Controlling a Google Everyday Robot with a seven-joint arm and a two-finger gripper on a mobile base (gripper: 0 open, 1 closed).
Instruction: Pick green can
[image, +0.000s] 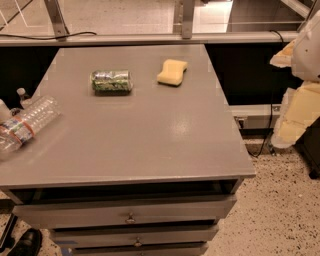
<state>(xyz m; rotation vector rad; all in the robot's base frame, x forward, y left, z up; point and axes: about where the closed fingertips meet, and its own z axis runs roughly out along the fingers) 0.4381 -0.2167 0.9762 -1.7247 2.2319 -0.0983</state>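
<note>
The green can (111, 81) lies on its side toward the far left corner of the desk (150, 145), with the yellow sponge (172, 72) near it on the right and the clear plastic bottle (27, 122) well apart at the left edge. The gripper (299, 107) hangs off beyond the right edge, touching nothing I can see, and I cannot tell whether its jaws stand apart or together. Best approach, I'd say: come in from above, straddle the can's rounded sides, and stay clear of the sponge.
</note>
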